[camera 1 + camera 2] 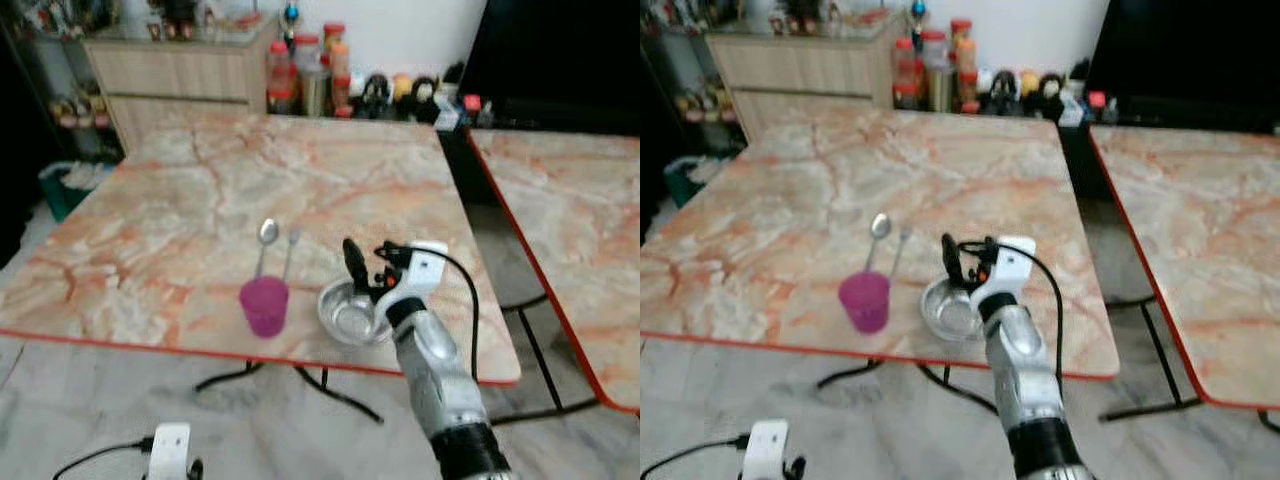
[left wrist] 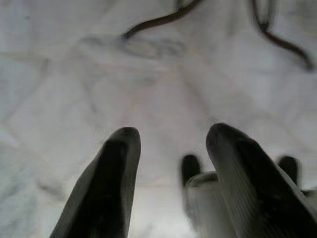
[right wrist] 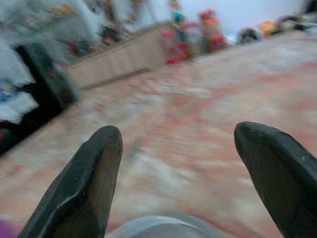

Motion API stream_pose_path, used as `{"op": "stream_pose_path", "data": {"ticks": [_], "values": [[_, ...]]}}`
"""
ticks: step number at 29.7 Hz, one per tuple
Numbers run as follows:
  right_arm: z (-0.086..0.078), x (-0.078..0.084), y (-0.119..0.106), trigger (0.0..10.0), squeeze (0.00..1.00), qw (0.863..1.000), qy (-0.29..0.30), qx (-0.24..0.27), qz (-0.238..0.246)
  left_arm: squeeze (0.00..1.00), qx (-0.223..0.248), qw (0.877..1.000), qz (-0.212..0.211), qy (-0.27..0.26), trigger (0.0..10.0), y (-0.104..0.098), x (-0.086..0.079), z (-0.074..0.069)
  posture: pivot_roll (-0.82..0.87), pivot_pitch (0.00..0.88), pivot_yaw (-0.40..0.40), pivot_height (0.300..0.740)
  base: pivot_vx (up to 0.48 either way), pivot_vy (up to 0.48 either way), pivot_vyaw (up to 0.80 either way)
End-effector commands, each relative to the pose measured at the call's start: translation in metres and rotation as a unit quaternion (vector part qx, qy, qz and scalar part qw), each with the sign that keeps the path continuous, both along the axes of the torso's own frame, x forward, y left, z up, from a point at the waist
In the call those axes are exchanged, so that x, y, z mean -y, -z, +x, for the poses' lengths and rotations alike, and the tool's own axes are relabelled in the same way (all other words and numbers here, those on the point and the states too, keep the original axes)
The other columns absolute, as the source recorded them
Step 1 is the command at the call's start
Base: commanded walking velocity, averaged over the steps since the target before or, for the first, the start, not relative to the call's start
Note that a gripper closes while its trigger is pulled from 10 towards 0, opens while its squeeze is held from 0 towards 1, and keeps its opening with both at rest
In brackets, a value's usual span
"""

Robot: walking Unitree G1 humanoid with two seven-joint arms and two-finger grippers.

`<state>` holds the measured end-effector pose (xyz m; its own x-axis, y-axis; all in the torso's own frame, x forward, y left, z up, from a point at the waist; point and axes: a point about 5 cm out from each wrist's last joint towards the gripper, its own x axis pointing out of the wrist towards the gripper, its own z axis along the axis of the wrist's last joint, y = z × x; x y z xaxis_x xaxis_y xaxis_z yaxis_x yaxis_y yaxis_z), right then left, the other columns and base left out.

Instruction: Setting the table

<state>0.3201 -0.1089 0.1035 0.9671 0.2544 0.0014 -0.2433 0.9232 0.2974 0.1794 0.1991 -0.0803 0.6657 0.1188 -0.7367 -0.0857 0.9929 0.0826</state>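
Note:
Near the front edge of the marble table [image 1: 200, 200] stands a purple cup [image 1: 264, 305], with a spoon [image 1: 266, 238] and a fork [image 1: 291, 250] lying just behind it. To the cup's right sits a metal bowl [image 1: 350, 314]. My right gripper [image 1: 367, 266] hovers over the bowl's far rim, open, its fingers [image 3: 84, 183] spread wide with nothing between them. In the right wrist view the bowl's rim [image 3: 158, 225] lies below them. My left gripper [image 2: 168, 148] hangs low beside the table over the pale floor, open and empty.
A second marble table [image 1: 570, 210] stands to the right across a narrow gap. Bottles and jars [image 1: 310, 70] line the far side beside a wooden cabinet [image 1: 170, 70]. A green bin [image 1: 62, 186] sits at the left. Black table legs [image 1: 300, 378] cross the floor below.

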Motion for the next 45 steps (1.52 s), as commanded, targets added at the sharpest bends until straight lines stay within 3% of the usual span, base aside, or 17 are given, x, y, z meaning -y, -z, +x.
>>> {"op": "stream_pose_path", "data": {"ticks": [1, 9, 10, 11, 13, 14, 29, 35, 36, 37, 38, 39, 45], "values": [[0.002, -0.006, -0.007, 10.0, 0.0, 1.0, -0.008, 0.008, 0.009, 0.0, 0.0, 1.0, 0.005, -0.006, 10.0, -0.001, -0.006, -0.001, -0.03, 0.0, -0.03, 0.74, 0.0, 0.0, 0.0], [0.001, -0.007, -0.007, 10.0, 0.0, 1.0, -0.013, 0.008, 0.008, 0.0, -0.002, 1.0, 0.005, -0.004, 10.0, 0.0, -0.006, -0.001, -0.03, 0.0, -0.03, 0.74, 0.0, 0.0, 0.0], [0.0, -0.007, -0.006, 10.0, 1.0, 1.0, -0.011, 0.004, 0.005, 0.0, -0.002, 1.0, 0.004, -0.004, 10.0, 0.0, -0.006, -0.001, -0.04, 0.0, -0.032, 0.74, 0.0, 0.0, 0.0], [-0.001, -0.006, -0.005, 10.0, 0.93, 1.0, -0.01, 0.0, 0.004, 0.0, -0.003, 1.0, 0.003, -0.004, 10.0, 0.0, -0.005, -0.001, -0.04, 0.0, -0.032, 0.74, 0.0, 0.0, 0.0], [-0.002, -0.005, -0.003, 10.0, 0.93, 1.0, -0.008, -0.004, 0.002, 0.0, -0.003, 1.0, 0.002, -0.004, 10.0, 0.0, -0.005, -0.002, -0.04, 0.0, -0.032, 0.74, 0.0, 0.0, 0.0], [-0.001, -0.004, -0.001, 10.0, 0.0, 1.0, -0.003, -0.01, -0.004, 0.0, -0.004, 1.0, 0.002, -0.004, 10.0, 0.0, -0.005, -0.002, -0.04, 0.0, -0.03, 0.74, 0.0, 0.0, 0.0], [0.005, -0.005, 0.015, 10.0, 0.0, 0.994, 0.007, -0.104, 0.028, 0.0, -0.009, 1.0, 0.0, -0.002, 10.0, 0.001, -0.005, -0.003, -0.04, 0.0, -0.029, 0.74, 0.0, 0.0, 0.0], [0.005, -0.013, 0.02, 10.0, 0.0, 0.992, -0.016, -0.123, -0.005, 0.0, -0.011, 1.0, 0.0, -0.002, 10.0, 0.001, -0.005, -0.004, -0.04, 0.0, -0.031, 0.74, 0.0, 0.0, 0.0], [0.005, -0.014, 0.02, 7.8, 0.0, 0.992, -0.016, -0.123, -0.001, 0.0, -0.011, 1.0, -0.001, -0.002, 10.0, 0.002, -0.005, -0.004, -0.03, 0.0, -0.035, 0.74, 0.0, 0.0, 0.0], [0.005, -0.014, 0.02, 7.8, 0.0, 0.992, -0.016, -0.122, -0.001, 0.0, -0.011, 1.0, -0.001, -0.002, 10.0, 0.002, -0.005, -0.004, -0.03, 0.0, -0.035, 0.74, 0.0, 0.0, 0.0], [0.005, -0.014, 0.02, 2.1, 0.0, 0.992, -0.013, -0.123, 0.001, 0.0, -0.011, 1.0, -0.001, -0.002, 10.0, 0.002, -0.005, -0.004, -0.03, 0.0, -0.035, 0.74, 0.0, 0.0, 0.0], [0.006, -0.014, 0.019, 0.0, 0.0, 0.992, -0.012, -0.123, 0.003, 0.0, -0.011, 1.0, 0.0, -0.002, 10.0, 0.002, -0.005, -0.004, -0.03, 0.0, -0.036, 0.74, 0.0, 0.0, 0.0], [0.008, -0.015, 0.016, 0.0, 0.0, 0.993, -0.014, -0.116, 0.004, 0.0, -0.011, 1.0, 0.001, 0.0, 10.0, 0.002, -0.005, -0.005, -0.03, 0.0, -0.034, 0.74, 0.0, 0.0, 0.0]]}}
